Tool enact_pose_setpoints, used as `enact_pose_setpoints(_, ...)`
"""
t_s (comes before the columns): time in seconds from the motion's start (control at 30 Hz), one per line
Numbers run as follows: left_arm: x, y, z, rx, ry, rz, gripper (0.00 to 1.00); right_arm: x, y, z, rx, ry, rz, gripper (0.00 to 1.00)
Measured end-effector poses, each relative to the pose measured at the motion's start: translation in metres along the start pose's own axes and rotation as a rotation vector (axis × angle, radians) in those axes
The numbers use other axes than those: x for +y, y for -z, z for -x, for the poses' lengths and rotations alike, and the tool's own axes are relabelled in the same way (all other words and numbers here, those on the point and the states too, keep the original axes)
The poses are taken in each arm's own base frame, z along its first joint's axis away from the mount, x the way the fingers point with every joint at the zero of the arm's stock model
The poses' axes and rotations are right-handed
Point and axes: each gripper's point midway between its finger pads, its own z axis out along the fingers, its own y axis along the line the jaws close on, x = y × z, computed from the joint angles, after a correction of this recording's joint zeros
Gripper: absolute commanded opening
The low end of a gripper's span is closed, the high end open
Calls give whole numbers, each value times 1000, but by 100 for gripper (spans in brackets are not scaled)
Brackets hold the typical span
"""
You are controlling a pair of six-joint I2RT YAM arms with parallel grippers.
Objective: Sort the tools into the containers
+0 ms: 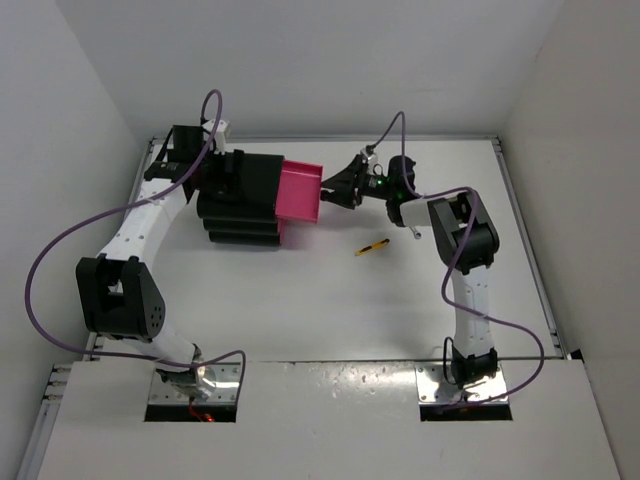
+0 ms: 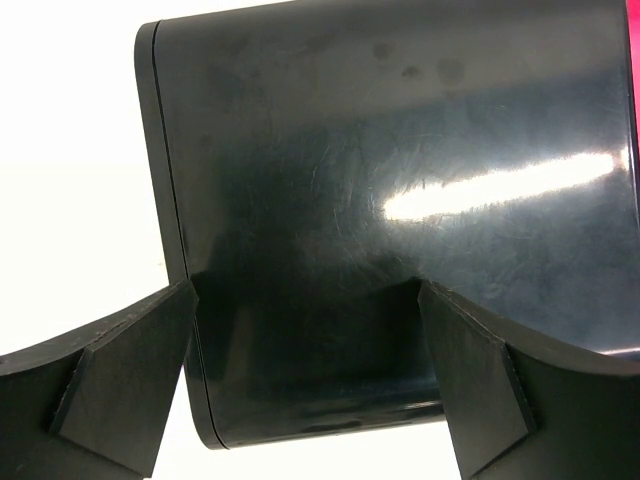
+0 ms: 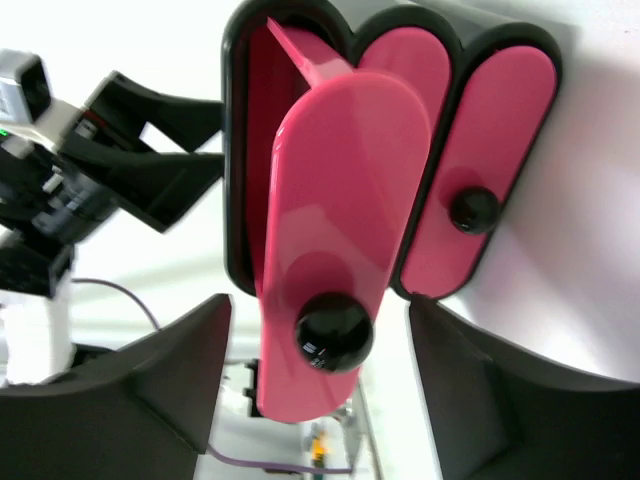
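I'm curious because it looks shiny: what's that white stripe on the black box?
Left wrist view: glare from a light on the glossy black cabinet, background washed out white. Right wrist view: soft shine on the pulled-out pink drawer. Top view: even light.

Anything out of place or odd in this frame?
Nothing damaged or spilled. One magenta-pink drawer stands pulled out of the black cabinet, and a slim yellow-and-black hand tool lies loose on the white table, outside any drawer.
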Motion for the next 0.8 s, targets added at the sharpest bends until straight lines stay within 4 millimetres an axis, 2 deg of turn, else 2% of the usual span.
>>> enact_pose_setpoints(0.17,-1,0,0,0,0,-6,100,-1,7,-5,41,70,-26,76)
enact_pose_setpoints(0.27,-4,1,1,-2,0,-24,100,5,21,-3,70,176,-77,76)
enact_pose_setpoints(0.33,-6,3,2,-1,3,-43,100,11,36,11,70,299,-138,76)
enact_pose_setpoints(0.4,-9,6,4,4,4,-62,100,20,56,33,64,477,-217,75)
enact_pose_setpoints(0.47,-10,14,21,-24,2,-74,100,29,82,52,65,675,-306,71)
enact_pose_setpoints(0.57,-14,33,59,-101,-8,-98,100,34,129,59,130,965,-433,65)
enact_pose_setpoints(0.63,-15,49,85,-164,-15,-113,100,30,154,54,216,1133,-496,60)
enact_pose_setpoints(0.7,-17,63,105,-214,-22,-132,100,20,172,40,338,1275,-525,58)
enact_pose_setpoints(0.8,-24,75,117,-248,-31,-171,100,-5,190,15,534,1396,-508,58)
